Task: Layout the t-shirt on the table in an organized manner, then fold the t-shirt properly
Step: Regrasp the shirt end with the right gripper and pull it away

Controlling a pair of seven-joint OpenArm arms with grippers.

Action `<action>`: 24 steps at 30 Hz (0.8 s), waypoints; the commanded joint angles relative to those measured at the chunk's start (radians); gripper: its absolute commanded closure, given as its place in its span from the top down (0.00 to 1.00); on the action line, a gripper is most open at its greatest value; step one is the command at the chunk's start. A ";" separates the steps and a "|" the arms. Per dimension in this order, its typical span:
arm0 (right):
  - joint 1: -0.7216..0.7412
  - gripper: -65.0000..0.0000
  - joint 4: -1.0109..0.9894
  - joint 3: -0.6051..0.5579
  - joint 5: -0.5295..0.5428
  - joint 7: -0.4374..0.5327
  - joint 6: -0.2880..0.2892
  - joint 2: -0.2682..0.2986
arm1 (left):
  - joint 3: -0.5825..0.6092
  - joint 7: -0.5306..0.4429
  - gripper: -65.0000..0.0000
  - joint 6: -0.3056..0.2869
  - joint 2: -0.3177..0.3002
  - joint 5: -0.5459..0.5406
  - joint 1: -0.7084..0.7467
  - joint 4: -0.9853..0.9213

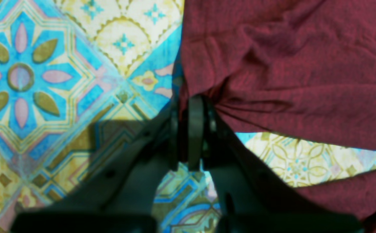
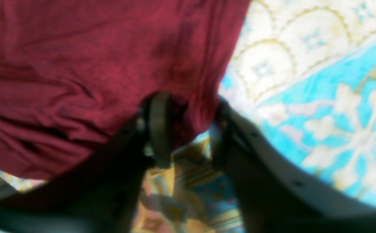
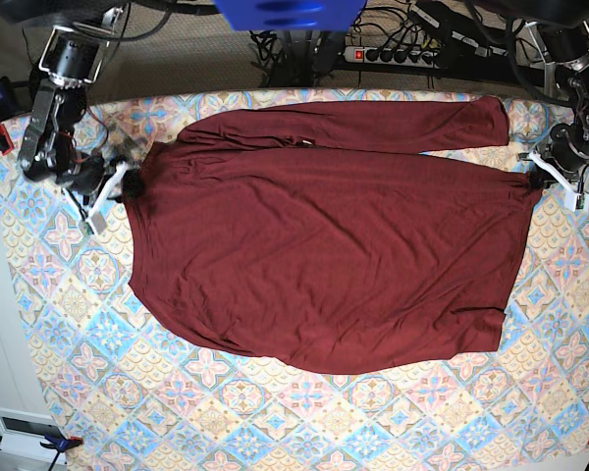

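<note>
Maroon t-shirt (image 3: 324, 245) lies spread across the table (image 3: 79, 392), sleeve folded above.

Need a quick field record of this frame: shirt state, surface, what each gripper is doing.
garment: t-shirt, dark maroon, spread mostly flat, one long sleeve folded across the far edge
surface: table, pastel tile-pattern cloth
left gripper: shut on the shirt's edge, fabric bunched at the pinch
right gripper: jaws apart around a hanging fold of the shirt's edge, not pinched shut
fold status: not started, shirt not yet folded
</note>
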 commanded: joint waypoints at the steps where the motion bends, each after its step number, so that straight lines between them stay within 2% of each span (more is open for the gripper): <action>1: 0.022 0.11 0.012 0.009 0.027 0.023 0.007 0.017 | -0.008 -0.009 0.00 -0.001 -0.019 -0.003 -0.007 0.015; 3: 0.025 0.00 -0.008 0.048 0.027 0.023 0.007 0.017 | -0.006 -0.009 0.00 -0.003 -0.017 -0.008 -0.008 0.015; 7: 0.025 0.00 -0.030 0.119 0.025 0.020 0.007 0.019 | -0.002 -0.008 0.00 -0.003 0.007 -0.003 -0.008 0.017; 12: 0.025 0.00 -0.030 0.179 0.025 0.019 0.007 0.025 | 0.115 -0.008 0.00 -0.003 0.001 -0.009 0.001 0.017; 18: 0.025 0.00 -0.030 0.228 0.020 0.017 0.007 0.059 | 0.122 -0.001 0.00 -0.006 -0.002 -0.009 0.023 0.018; 20: 0.025 0.00 -0.030 0.228 0.020 0.019 0.007 0.060 | 0.122 0.065 0.00 -0.007 -0.045 -0.011 0.043 0.048; 24: 0.025 0.00 -0.030 0.228 0.019 0.020 0.007 0.076 | 0.121 0.135 0.00 -0.007 -0.039 -0.008 0.050 0.158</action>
